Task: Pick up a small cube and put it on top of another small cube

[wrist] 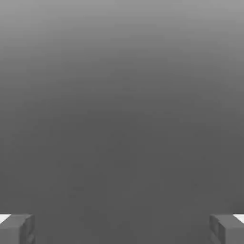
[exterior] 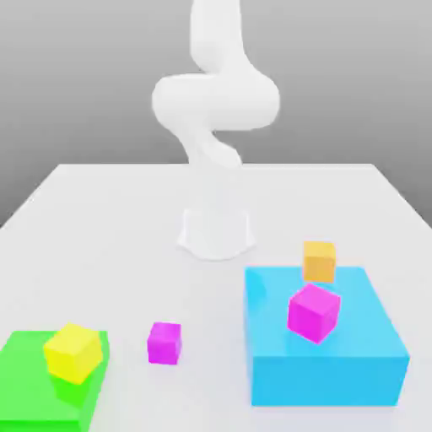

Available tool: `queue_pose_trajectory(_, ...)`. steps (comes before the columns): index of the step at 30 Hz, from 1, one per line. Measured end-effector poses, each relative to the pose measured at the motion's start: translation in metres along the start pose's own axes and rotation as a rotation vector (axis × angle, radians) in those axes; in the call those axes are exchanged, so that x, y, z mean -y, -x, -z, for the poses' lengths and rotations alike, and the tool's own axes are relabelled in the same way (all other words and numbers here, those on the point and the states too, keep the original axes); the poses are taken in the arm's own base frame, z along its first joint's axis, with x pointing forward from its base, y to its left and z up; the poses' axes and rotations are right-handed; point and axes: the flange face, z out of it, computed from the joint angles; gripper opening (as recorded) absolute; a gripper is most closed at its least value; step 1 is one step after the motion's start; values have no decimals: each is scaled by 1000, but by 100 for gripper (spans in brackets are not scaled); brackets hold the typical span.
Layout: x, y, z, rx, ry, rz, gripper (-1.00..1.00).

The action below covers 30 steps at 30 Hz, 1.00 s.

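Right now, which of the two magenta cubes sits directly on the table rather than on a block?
The small magenta cube, lying flat on the white table between the green and blue blocks. The larger magenta cube sits tilted on the blue block.

the white arm (exterior: pixel 215 110) rises from its round base (exterior: pixel 216 232) and folds back on itself above it. in the hand view the gripper (wrist: pixel 122 228) has its jaws spread wide, with nothing between its grey fingertips (wrist: pixel 16 228).

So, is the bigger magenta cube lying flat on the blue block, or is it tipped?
Tipped. The bigger magenta cube stands on a corner or edge on the blue block, its faces slanted.
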Motion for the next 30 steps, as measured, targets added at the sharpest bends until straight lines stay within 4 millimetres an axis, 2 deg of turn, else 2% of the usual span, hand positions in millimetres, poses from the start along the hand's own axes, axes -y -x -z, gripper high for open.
queue_pose_trajectory(3, -26, 7, -78, 66, 89, -9, 0)
queue_pose_trajectory(7, -74, 28, -168, 155, 201, -24, 0)
queue_pose_trajectory(11, -135, 63, -242, 251, 310, -41, 0)
queue_pose_trajectory(14, -188, 98, -287, 329, 392, -57, 0)
queue_pose_trajectory(18, -259, 151, -323, 431, 494, -86, 0)
queue_pose_trajectory(20, -285, 174, -335, 469, 528, -94, 0)
queue_pose_trajectory(26, -314, 204, -374, 482, 539, -92, 0)
queue_pose_trajectory(27, -318, 208, -380, 482, 539, -92, -100)
queue_pose_trajectory(30, -318, 208, -380, 482, 539, -92, -100)
